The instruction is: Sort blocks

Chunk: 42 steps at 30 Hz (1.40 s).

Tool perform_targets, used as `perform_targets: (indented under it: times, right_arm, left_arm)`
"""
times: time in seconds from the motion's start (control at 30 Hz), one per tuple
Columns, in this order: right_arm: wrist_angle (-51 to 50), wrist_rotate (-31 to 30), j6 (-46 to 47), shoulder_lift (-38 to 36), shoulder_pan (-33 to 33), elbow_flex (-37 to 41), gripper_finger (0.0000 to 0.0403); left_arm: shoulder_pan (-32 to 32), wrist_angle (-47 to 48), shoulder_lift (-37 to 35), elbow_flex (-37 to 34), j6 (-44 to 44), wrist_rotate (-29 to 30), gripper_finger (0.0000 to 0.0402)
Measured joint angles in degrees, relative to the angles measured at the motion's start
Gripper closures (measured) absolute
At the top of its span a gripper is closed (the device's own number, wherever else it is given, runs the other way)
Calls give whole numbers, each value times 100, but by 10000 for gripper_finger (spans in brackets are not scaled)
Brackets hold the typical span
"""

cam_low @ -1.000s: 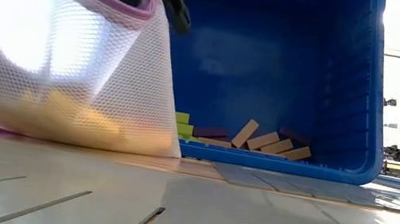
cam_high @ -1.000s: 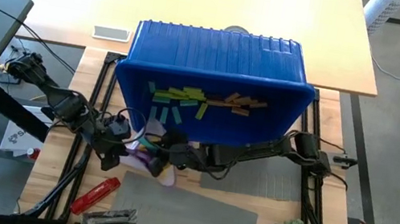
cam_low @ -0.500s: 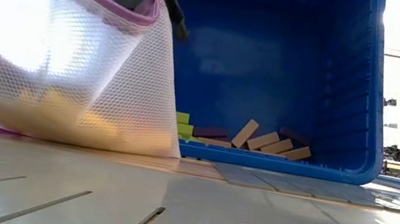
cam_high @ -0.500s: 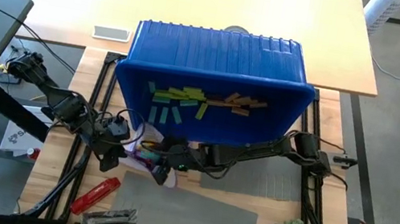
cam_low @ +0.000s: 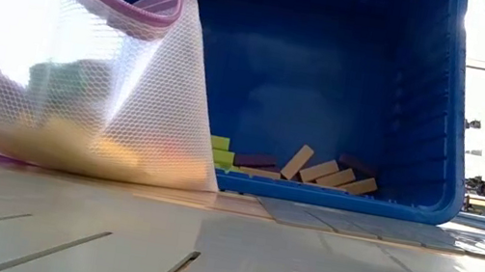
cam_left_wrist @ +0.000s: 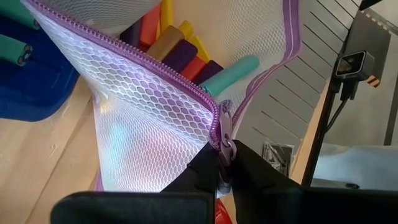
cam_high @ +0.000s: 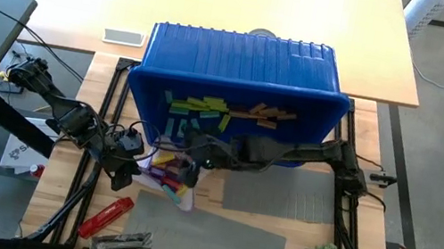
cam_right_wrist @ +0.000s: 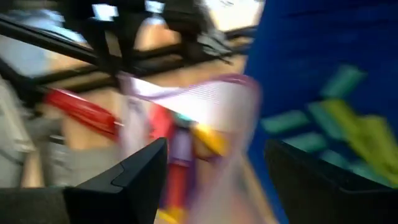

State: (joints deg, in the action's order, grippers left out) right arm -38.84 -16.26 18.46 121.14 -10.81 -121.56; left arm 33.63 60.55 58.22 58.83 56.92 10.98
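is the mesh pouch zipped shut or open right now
Open. The white mesh pouch with purple zipper gapes, showing coloured sticks inside; the left pincer pinches its zipper end.

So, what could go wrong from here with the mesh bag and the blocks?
1. The left end effector holds the mesh bag only at its zipper end; if that slips, the mouth may collapse.
2. The open right end effector hangs just over the bag's mouth and could snag the mesh.
3. The blue bin lies tipped on its side, so the blocks inside may slide out.
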Motion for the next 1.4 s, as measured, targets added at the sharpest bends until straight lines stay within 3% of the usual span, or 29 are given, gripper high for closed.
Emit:
perform_targets:
  times: [0.17, 0.43, 0.73, 1.03, 1.2, 1.4]
  right_arm:
    - [-1183, -863, 282, -2, 34, -297, 152]
    - [-1215, -2417, 2267, 4, -236, 33, 151]
    - [-1252, -1826, 3698, -154, -266, 646, 151]
    - [-1099, -2017, 3680, -1109, -221, 1184, 151]
    - [-908, -1732, 3705, -1987, -178, 2228, 151]
    - [434, -1340, 3976, -3027, -136, 3983, 151]
  left_arm:
    - [15, 0, 0, 0, -2, 2, 402]
    - [28, -4, 0, 0, -112, 3, 402]
    - [28, -2, 0, 0, -211, -24, 402]
    - [28, -4, 0, 0, -305, -41, 402]
    - [27, -1, 0, 0, -349, -37, 402]
    - [25, -2, 0, 0, -356, -37, 402]
